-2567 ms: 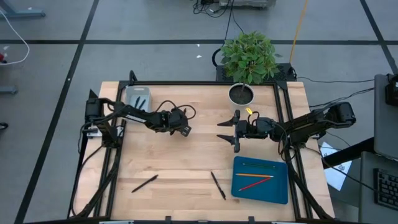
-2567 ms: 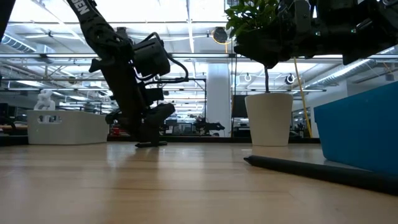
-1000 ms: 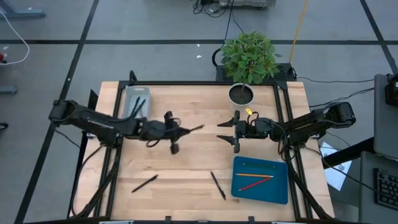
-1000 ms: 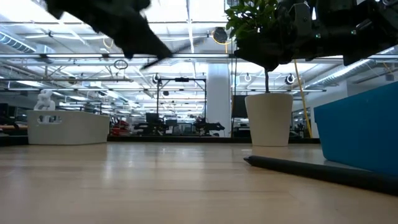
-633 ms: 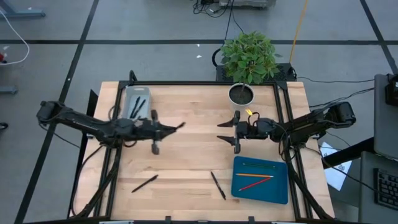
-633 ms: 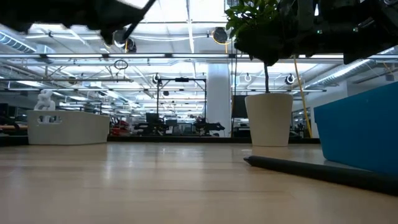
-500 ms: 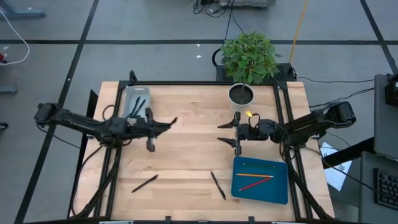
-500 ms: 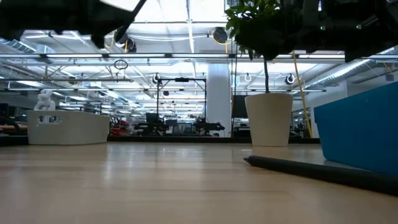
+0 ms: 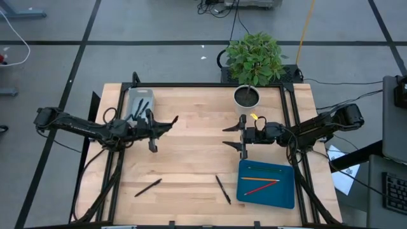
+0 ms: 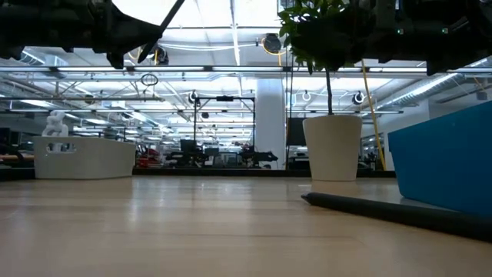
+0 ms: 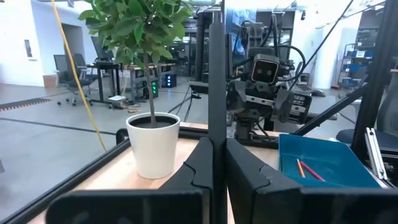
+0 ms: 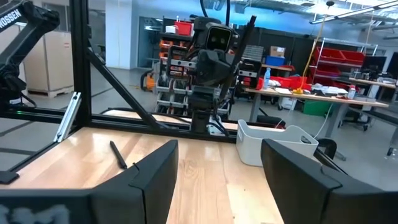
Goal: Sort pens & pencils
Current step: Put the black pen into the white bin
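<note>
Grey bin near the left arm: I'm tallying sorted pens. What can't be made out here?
High view: the pens inside the grey bin are too small to count.
Low view: the bin's wall hides its contents.
Left wrist view: the left gripper is shut on a held pen, which the bottom edge cuts off.

Table [image 9: 191, 159] pale smooth wood; blue tray [image 9: 267, 191] probably matt plastic.

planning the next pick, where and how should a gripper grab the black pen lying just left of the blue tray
Grip the pen near its middle, coming straight down from above. It lies flat on the wooden table, slightly slanted, so the fingers should close across its thin width, not along it. The blue tray sits close on one side, so keep the fingers clear of its wall.
</note>
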`<state>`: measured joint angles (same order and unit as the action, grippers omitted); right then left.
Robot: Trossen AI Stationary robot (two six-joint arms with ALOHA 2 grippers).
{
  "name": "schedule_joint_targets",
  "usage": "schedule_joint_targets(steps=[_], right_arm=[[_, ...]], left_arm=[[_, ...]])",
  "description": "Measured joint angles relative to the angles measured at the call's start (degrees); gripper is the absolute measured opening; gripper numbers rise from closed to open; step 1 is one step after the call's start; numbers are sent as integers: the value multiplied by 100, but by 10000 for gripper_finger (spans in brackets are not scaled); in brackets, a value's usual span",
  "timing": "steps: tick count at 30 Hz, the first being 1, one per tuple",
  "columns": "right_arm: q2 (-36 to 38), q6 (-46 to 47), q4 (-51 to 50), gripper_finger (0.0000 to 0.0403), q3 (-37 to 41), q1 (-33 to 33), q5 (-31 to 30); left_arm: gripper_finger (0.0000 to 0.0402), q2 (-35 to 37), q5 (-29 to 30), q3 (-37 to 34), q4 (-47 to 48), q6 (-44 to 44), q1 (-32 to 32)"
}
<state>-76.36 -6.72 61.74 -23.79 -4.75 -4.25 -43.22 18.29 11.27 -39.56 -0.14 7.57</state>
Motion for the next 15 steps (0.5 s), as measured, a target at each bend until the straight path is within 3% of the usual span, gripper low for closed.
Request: schedule_joint_targets(steps=[15], right_arm=[[0,4,-31,219,0,2,-1]], left_arm=[[19,0,3,4,43,3,0]])
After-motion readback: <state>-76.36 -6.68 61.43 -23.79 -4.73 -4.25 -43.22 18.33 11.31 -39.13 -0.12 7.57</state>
